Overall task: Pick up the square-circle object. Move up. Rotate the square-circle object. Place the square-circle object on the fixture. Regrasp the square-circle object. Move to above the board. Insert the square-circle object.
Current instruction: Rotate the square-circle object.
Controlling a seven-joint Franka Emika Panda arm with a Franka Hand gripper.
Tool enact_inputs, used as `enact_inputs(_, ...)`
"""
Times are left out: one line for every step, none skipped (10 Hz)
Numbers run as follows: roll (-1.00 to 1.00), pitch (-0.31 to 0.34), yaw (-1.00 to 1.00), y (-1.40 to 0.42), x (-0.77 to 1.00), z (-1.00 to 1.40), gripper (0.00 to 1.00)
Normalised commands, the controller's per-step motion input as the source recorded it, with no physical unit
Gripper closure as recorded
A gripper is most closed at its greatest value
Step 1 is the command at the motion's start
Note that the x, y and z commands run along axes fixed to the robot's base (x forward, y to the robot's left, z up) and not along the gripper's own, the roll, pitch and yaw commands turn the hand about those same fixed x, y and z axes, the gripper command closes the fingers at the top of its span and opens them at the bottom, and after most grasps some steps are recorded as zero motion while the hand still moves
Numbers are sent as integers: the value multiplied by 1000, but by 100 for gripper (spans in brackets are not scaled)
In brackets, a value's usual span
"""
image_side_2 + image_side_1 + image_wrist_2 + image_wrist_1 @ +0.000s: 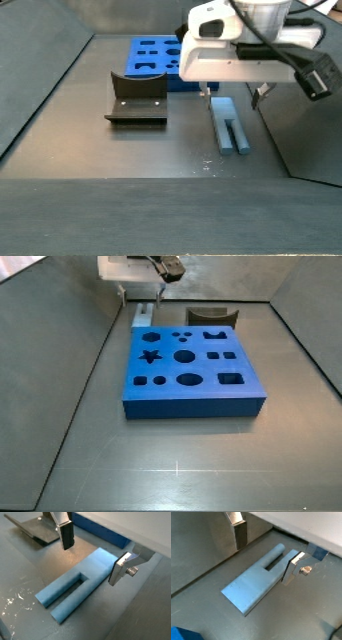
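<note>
Your gripper (233,92) hangs just above the square-circle object (229,124), its jaws spread wide with nothing between them. In both wrist views the silver fingers (65,533) straddle the bar (75,586): one plate stands off one long side, the other plate (293,566) sits close to the opposite side. That is the relation to watch: the bar's long axis runs across the line between the two plates, so a straight descent should bring the pads onto its long flanks.

The bar lies flat on the floor, slot upward, near the side wall, just beside the board and apart from the fixture. Judging from this, the pick-up has not yet begun.
</note>
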Motion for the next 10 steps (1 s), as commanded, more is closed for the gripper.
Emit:
enact_inputs(-94,-89,-4,7,40,-802,0)
enact_inputs(-111,-96,0,8,35,-723,0)
enact_inputs(-127,-106,0,11,35,-625,0)
enact_inputs(-136,-110,-2,15,30,-563,0)
enact_inputs(-143,-121,-1,19,30,-500,0)
enact_inputs(-153,-134,1,16,27,-436,0)
enact_inputs(-163,-137,4,17,25,-388,0)
enact_inputs(-169,-137,4,18,27,-358,0)
enact_inputs(-176,-144,7,20,29,-311,0)
enact_inputs(-180,-154,8,17,25,-277,0)
